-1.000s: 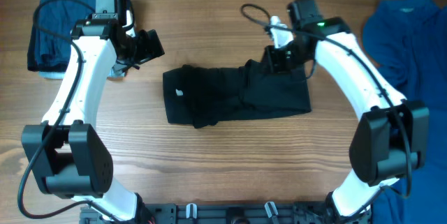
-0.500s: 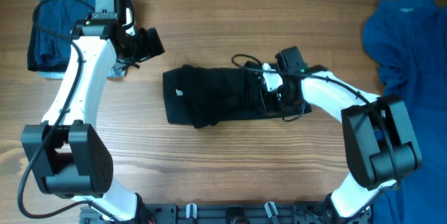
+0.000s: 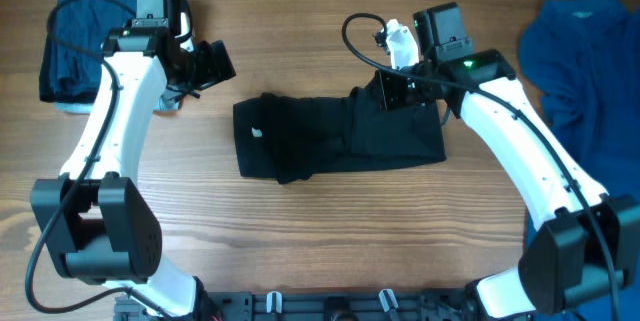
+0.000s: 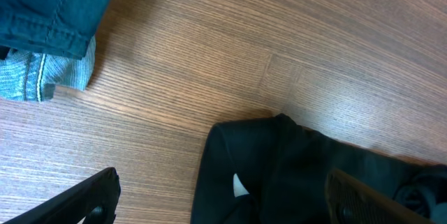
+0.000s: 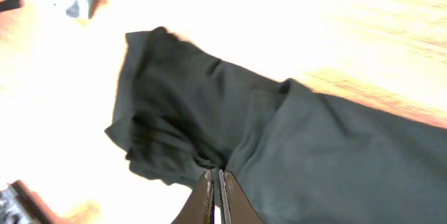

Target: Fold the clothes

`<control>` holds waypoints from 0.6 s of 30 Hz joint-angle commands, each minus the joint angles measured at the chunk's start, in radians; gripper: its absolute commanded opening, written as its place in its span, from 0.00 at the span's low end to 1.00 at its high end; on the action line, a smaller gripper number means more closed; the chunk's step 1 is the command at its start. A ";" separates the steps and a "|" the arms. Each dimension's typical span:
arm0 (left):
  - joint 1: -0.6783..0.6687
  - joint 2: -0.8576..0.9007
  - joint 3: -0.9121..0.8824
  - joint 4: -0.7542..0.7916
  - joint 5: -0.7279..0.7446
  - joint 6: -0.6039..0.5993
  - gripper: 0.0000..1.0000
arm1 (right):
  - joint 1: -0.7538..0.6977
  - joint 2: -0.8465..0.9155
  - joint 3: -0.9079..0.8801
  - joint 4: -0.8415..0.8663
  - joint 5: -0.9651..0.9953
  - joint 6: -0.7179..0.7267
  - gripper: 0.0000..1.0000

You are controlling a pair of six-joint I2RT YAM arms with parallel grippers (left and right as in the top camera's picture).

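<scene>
Right tool (image 3: 397,89) is back above the folded black polo shirt (image 3: 320,141), now pinched together. Left tool (image 3: 212,63) is spread apart. Smoothing pass likely done.

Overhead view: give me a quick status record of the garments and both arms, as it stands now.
black polo: partly folded, flat, centre of view, white logo near its left end
left gripper: jaws open, empty, off the polo beyond its far left corner
right gripper: jaws shut, tips in the air above the polo; no cloth held
folded dark blue stack: far left corner
bright blue shirt: loose heap, right edge
</scene>
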 commanded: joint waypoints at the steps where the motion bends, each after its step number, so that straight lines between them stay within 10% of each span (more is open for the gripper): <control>1: 0.001 -0.022 0.013 -0.007 -0.009 -0.005 0.94 | -0.003 0.086 -0.006 0.003 0.068 -0.019 0.04; 15: 0.001 -0.022 0.013 -0.011 -0.010 -0.001 0.94 | -0.011 0.308 0.024 0.238 0.028 -0.024 0.08; 18: 0.001 -0.022 0.013 -0.011 -0.010 -0.001 0.94 | -0.059 0.124 0.060 0.184 0.029 -0.021 0.37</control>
